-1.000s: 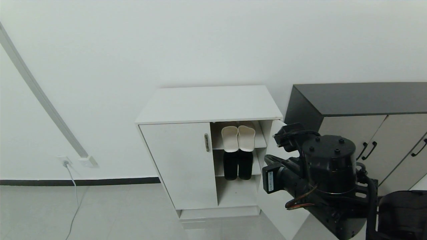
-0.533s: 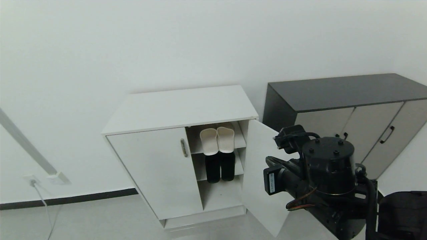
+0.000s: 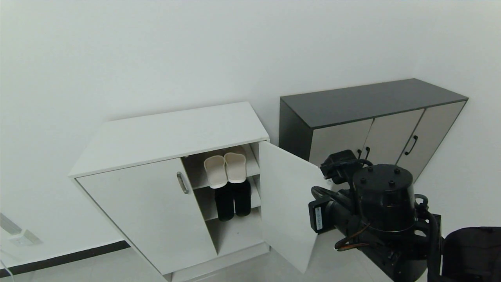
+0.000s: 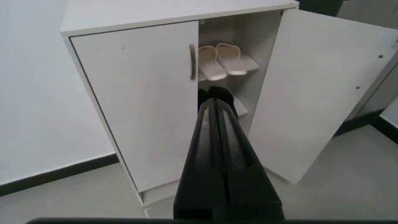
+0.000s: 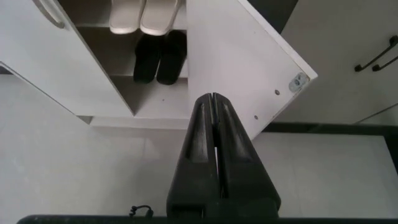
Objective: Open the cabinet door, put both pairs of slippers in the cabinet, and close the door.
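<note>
The white cabinet [image 3: 168, 133] stands against the wall with its left door [image 3: 148, 211] shut and its right door [image 3: 285, 203] swung open. A white pair of slippers [image 3: 225, 170] lies on the upper shelf, a black pair [image 3: 233, 203] on the shelf below. My left gripper [image 4: 214, 104] is shut and empty, in front of the opening, partly hiding the black slippers [image 4: 214, 93]. My right gripper [image 5: 213, 98] is shut and empty too, near the open door [image 5: 242, 62], with the white slippers [image 5: 140, 15] and black slippers [image 5: 158, 56] beyond it.
A grey cabinet with a dark top [image 3: 372, 102] and black handles stands just right of the white one, behind the open door. The bottom shelf [image 3: 235, 235] is bare. Pale floor lies in front; a black skirting line [image 3: 58, 258] runs along the wall.
The whole head view has shifted, so the camera has moved: the white cabinet now shows farther left and more of the grey cabinet shows. Slippers stay on their shelves.
</note>
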Available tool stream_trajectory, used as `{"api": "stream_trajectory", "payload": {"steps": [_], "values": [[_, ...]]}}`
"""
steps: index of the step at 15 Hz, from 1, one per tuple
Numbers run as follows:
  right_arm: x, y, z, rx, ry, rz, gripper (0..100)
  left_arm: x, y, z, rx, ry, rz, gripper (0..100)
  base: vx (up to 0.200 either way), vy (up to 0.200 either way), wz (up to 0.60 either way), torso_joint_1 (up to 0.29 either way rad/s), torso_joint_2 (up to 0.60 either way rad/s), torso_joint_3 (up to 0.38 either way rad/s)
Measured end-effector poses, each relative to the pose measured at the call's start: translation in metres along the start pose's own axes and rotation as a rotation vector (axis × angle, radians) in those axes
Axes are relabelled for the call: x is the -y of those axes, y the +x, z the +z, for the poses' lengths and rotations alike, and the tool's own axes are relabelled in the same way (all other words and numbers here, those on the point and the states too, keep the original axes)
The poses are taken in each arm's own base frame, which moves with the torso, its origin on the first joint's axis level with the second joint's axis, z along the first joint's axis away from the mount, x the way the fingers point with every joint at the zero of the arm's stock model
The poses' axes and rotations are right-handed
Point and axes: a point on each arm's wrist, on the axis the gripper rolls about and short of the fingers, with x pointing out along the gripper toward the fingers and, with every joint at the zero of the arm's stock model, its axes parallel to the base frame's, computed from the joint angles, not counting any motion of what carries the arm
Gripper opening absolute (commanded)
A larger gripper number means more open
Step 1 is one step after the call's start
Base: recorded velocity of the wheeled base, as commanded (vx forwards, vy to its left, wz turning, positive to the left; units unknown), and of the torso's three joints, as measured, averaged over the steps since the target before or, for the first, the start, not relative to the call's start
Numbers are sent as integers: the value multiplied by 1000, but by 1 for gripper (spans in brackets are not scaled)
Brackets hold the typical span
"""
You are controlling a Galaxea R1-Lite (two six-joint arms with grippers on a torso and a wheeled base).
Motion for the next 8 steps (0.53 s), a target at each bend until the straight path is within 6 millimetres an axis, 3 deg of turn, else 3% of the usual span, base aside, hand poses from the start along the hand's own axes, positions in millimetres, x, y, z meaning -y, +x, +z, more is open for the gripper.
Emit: {"api": "stream_trajectory", "payload": {"steps": [1, 8], "values": [[0, 0, 0, -1, -1, -2, 0, 0, 0, 0, 0, 0, 0, 0, -200, 0, 0, 2, 2, 7], [8, 6, -6, -23, -15, -32, 0, 0, 0, 0, 0, 0, 1, 0, 0, 0, 0, 0, 0, 0]]}}
